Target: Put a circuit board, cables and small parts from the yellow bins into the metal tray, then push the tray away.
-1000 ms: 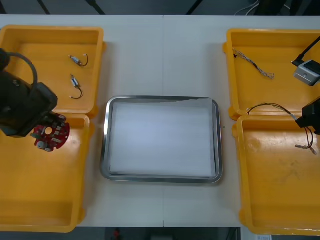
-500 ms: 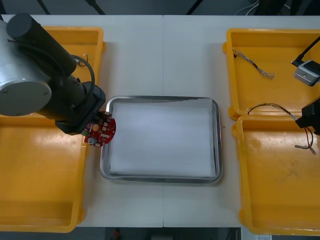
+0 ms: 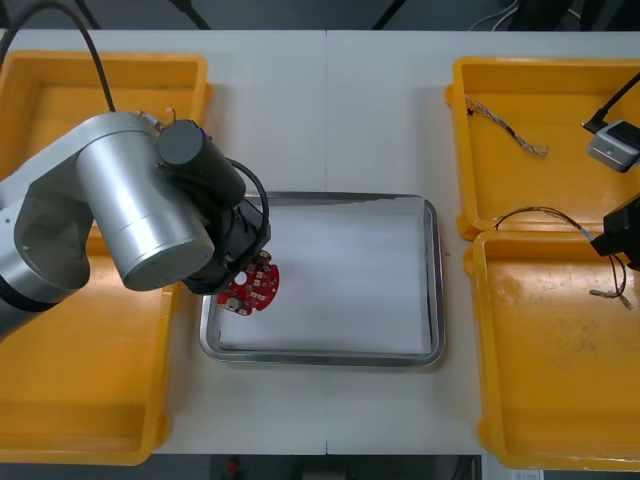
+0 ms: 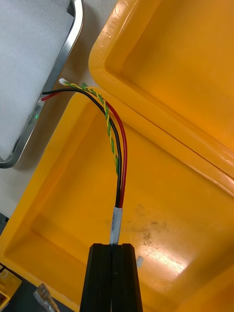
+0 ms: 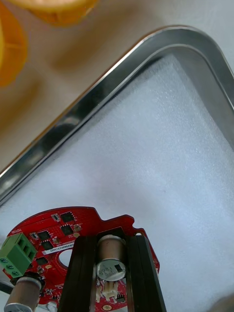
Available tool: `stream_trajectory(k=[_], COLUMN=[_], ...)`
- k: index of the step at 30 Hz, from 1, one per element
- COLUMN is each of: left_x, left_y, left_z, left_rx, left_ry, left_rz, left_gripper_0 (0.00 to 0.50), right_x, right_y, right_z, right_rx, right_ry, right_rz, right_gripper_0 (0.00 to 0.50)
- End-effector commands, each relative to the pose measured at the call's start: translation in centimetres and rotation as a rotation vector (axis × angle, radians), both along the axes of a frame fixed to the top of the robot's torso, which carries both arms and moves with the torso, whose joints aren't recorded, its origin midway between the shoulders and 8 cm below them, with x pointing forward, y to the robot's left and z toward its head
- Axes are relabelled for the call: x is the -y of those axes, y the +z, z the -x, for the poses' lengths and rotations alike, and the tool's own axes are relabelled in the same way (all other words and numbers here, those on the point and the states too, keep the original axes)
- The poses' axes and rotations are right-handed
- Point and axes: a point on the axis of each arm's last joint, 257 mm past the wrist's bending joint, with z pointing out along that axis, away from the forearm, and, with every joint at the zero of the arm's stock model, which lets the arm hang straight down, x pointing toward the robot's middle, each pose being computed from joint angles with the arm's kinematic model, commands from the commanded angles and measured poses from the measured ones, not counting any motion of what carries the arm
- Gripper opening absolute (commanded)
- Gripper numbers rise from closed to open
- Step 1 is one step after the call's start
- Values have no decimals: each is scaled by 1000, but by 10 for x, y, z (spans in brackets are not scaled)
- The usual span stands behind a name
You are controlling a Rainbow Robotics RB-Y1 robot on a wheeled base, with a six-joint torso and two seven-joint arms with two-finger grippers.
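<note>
My left gripper (image 3: 240,276) is shut on a round red circuit board (image 3: 253,288) and holds it over the left part of the metal tray (image 3: 434,280). In the left wrist view the gripper (image 5: 111,240) has its black fingers (image 5: 82,273) clamped either side of a silver cylinder on the board (image 5: 53,228), above the tray's white inside (image 5: 156,161) near a rounded corner of the rim (image 5: 122,73). At the right edge my right gripper (image 3: 620,235) is shut on a red, black and yellow cable (image 4: 118,165), which hangs over the right yellow bins (image 4: 161,161).
Two yellow bins (image 3: 90,380) lie under my left arm and two more (image 3: 560,380) stand on the right. A twisted blue and white cable (image 3: 508,126) lies in the far right bin. The held cable's loose ends (image 4: 53,90) reach toward the tray's corner (image 4: 73,34).
My left gripper has carried the circuit board rightward from the near left bin, across the tray's left rim, to above the tray's inside. The right arm has not moved.
</note>
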Motion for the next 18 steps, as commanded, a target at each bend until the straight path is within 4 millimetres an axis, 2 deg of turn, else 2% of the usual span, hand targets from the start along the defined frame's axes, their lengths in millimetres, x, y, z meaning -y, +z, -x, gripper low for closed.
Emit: stream_trajectory(k=[1, 11, 18], left_x=[23, 32, 42], left_y=[-1, -26, -35], left_z=[0, 0, 0], left_rx=[25, 6, 12], left_ry=[9, 21, 6], left_rz=[-5, -41, -32], left_gripper_0=[0, 0, 0], right_x=[-8, -8, -8], right_y=[9, 9, 9], right_z=[-4, -4, -4], right_rx=[29, 29, 29], right_ry=[11, 11, 11], right_rz=[4, 4, 4], right_gripper_0=[0, 0, 0])
